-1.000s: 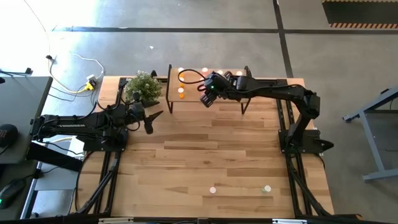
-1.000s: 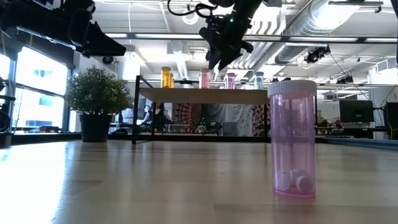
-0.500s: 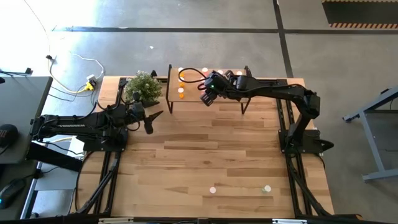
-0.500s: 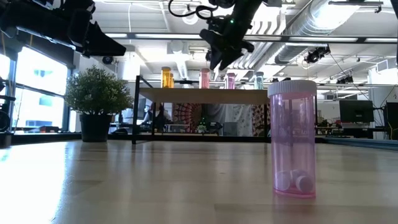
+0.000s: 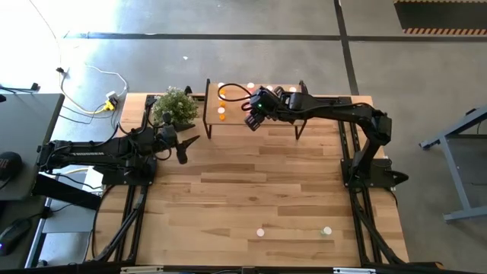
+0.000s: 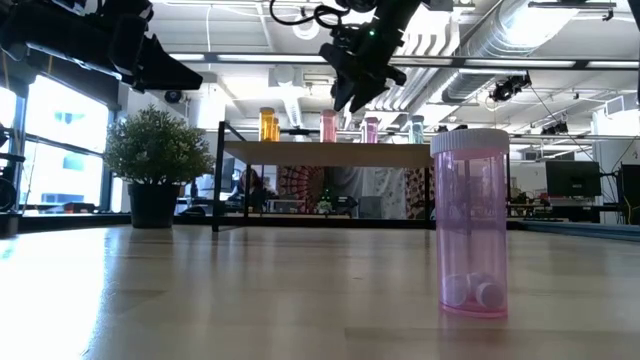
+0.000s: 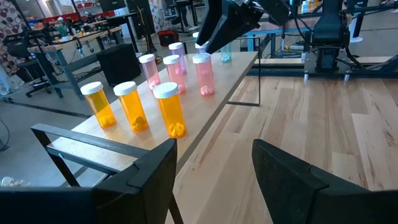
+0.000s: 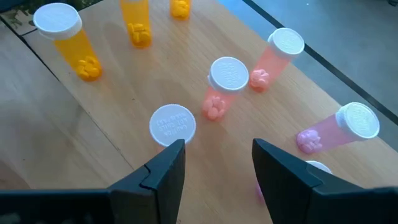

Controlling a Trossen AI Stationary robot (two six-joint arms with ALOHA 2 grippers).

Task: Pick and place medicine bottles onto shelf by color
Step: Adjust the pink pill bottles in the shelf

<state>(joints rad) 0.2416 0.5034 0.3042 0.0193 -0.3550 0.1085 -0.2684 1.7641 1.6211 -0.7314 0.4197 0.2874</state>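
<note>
The shelf [image 5: 228,125] stands at the table's far edge. On it stand three orange medicine bottles [image 7: 171,109] at its left end and several pink ones [image 7: 203,73] beside them. My right gripper [image 8: 217,162] hovers open above the pink group, a white-capped bottle [image 8: 172,123] just past one fingertip, with nothing between the fingers. My left gripper [image 7: 214,168] waits open near the plant, pointing at the shelf. A pink bottle [image 6: 470,225] and another bottle [image 5: 326,230] stand upright near the table's near edge.
A green potted plant [image 5: 176,106] stands left of the shelf, close to my left gripper [image 5: 186,148]. The plank tabletop [image 5: 251,190] between the shelf and the two near bottles lies bare. Black frame rails run along both table sides.
</note>
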